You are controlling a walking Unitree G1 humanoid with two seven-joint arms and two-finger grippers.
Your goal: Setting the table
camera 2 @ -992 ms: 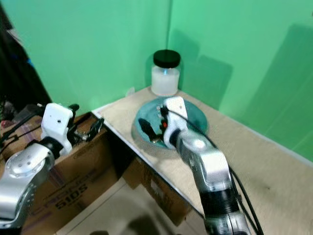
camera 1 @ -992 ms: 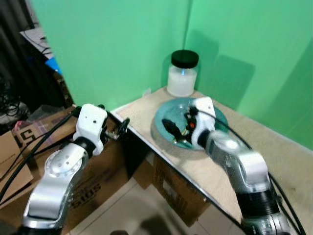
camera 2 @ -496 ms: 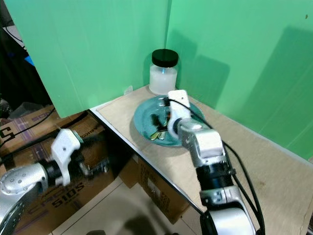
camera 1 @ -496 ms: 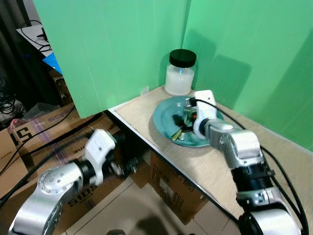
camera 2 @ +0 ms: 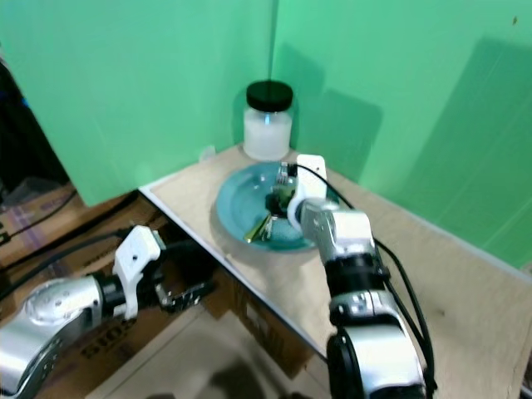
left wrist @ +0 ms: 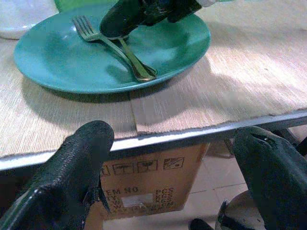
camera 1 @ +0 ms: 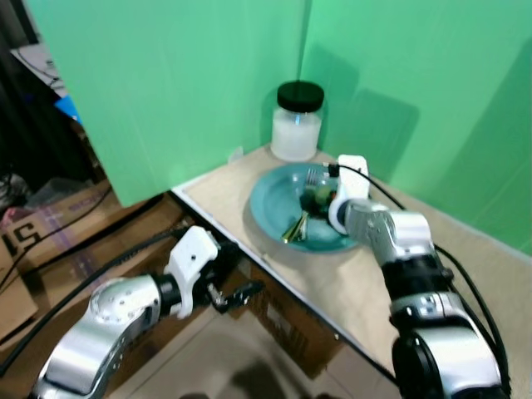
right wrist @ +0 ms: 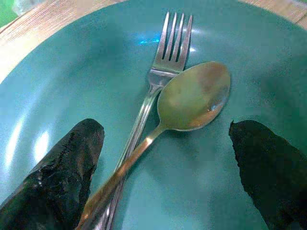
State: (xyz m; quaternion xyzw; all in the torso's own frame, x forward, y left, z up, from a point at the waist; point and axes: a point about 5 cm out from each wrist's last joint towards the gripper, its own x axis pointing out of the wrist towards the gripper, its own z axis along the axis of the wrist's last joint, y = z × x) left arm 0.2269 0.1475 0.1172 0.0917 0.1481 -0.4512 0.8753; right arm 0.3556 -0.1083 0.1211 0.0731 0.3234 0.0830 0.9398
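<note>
Right end effector point(right wrist: 158, 158) spread over crossed fork point(right wrist: 163, 72) and spoon point(right wrist: 192, 96) on plate point(camera 1: 274, 208); risk: pinching both. Left end effector point(left wrist: 168, 177) spread beyond desk point(camera 1: 366, 291) edge.

green walls point(camera 1: 183, 75), beige table point(camera 1: 499, 274), cardboard boxes point(camera 1: 50, 241) on pale floor point(camera 2: 216, 366)

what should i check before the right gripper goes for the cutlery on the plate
1. Right gripper open over the plate: ok.
2. Fork and spoon between its fingers: ok.
3. Single item to pinch: not ok, the spoon's handle crosses the fork's.
4. Jar out of the way: ok, it stands behind the plate.
5. Left gripper away from the plate: ok, open, beyond the table edge.
6. Plate fully on the table: ok, near the front edge.
</note>
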